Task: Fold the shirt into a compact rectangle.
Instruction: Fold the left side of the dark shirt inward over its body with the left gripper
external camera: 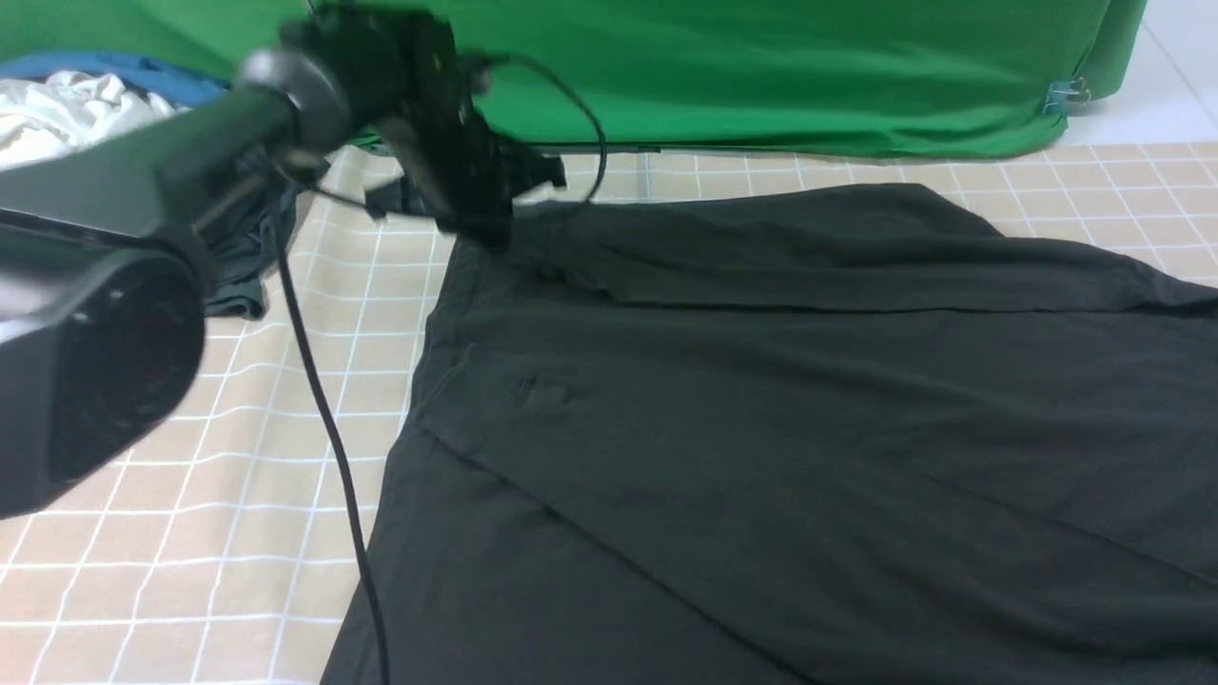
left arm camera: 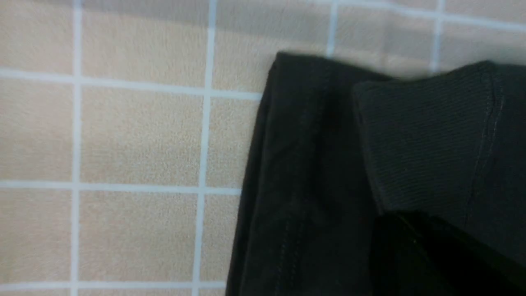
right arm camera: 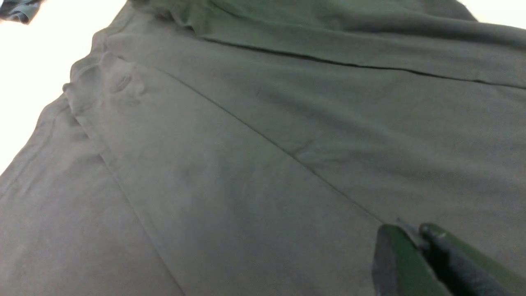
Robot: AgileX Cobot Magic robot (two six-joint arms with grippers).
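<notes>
Spreading right from the left claw (external camera: 473, 228) lies the shirt (external camera: 761, 428).

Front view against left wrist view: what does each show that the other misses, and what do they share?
Front view only: the left gripper at the far left corner of the black shirt, most of the shirt's spread with its fold lines, the green backdrop, and a pile of white and blue clothes. Left wrist view only: the ribbed band and the stitched hem up close. Both: the shirt lying on the beige checked cloth.
</notes>
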